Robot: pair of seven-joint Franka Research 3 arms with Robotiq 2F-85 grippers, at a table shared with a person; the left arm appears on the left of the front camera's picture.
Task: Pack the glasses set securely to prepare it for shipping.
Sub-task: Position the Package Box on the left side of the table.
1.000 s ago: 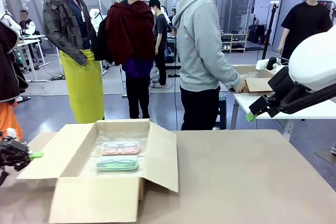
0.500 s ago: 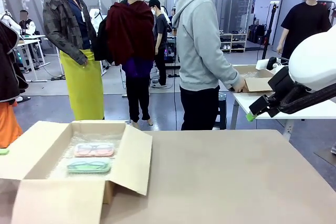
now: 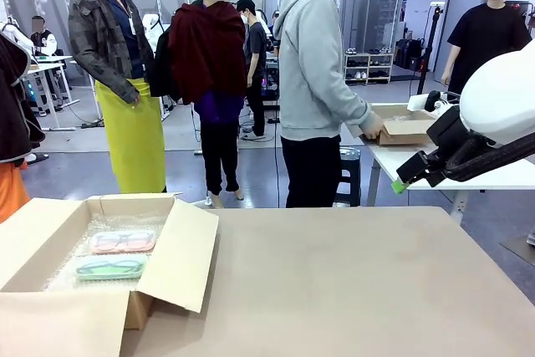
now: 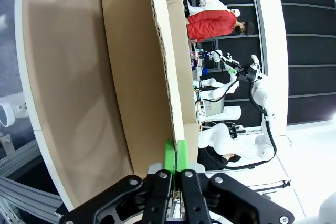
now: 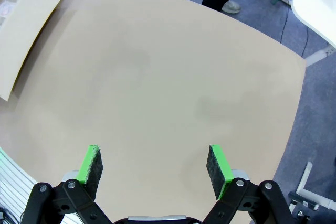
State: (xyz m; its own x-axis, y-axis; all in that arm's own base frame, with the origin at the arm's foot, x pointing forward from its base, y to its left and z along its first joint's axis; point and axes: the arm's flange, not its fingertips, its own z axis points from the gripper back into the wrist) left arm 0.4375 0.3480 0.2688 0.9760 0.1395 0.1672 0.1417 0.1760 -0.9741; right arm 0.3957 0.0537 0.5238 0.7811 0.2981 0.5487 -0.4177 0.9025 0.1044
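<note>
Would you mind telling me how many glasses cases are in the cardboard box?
2: the pink case lies farther back on the bubble wrap, the mint green case just in front of it. More could be hidden behind the box wall.

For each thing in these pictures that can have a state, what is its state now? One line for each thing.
cardboard box: open, flaps spread, lined with bubble wrap.
pink case: closed, lying flat in the box, at the far side.
green case: closed, lying flat in the box, nearer the camera, beside the pink one.
left gripper: shut on a flap of the box.
right gripper: open, holding nothing, above the table.
</note>
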